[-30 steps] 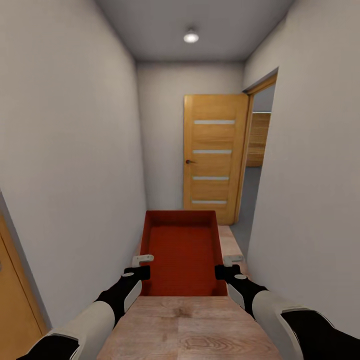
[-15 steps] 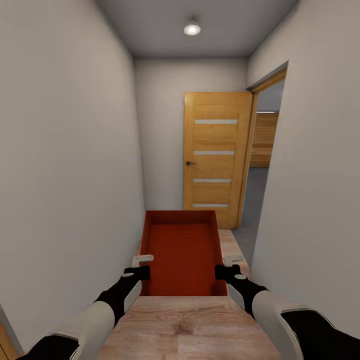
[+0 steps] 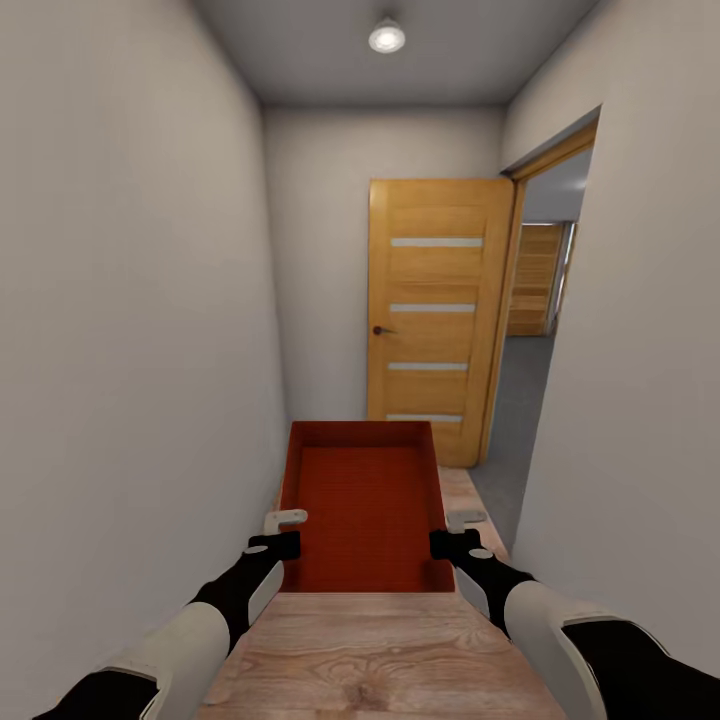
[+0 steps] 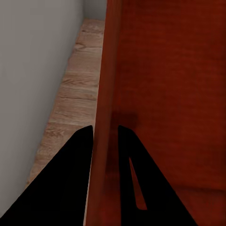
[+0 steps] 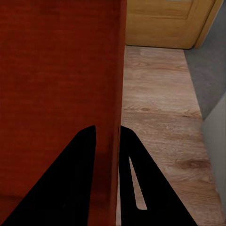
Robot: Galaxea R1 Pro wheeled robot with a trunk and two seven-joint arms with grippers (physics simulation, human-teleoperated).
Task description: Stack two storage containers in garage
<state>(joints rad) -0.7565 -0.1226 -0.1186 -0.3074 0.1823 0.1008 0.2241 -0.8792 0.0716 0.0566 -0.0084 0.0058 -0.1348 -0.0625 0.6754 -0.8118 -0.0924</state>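
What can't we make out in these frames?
- Storage container: its underside and the floor beneath it are hidden by the box itself, head view.
- Room past the open wooden door: mostly cut off by the doorway's wall.
- Both wrist views: container walls block the interior between the fingers.

- Light wood plank floor (image 3: 370, 655): runs the length of a narrow corridor between two pale walls (image 3: 130, 350); grain and knots visible in the nearest boards; in the left wrist view the planks (image 4: 70, 103) meet the base of the left-hand wall; in the right wrist view the planks (image 5: 155, 117) reach the foot of a wooden door (image 5: 160, 23).
- Dark grey floor (image 3: 515, 420): begins at the open doorway on the right; borders the planks along a straight edge; seen in the right wrist view as a grey strip (image 5: 207, 70) beside the boards.
- Nothing can be seen resting directly on either surface.
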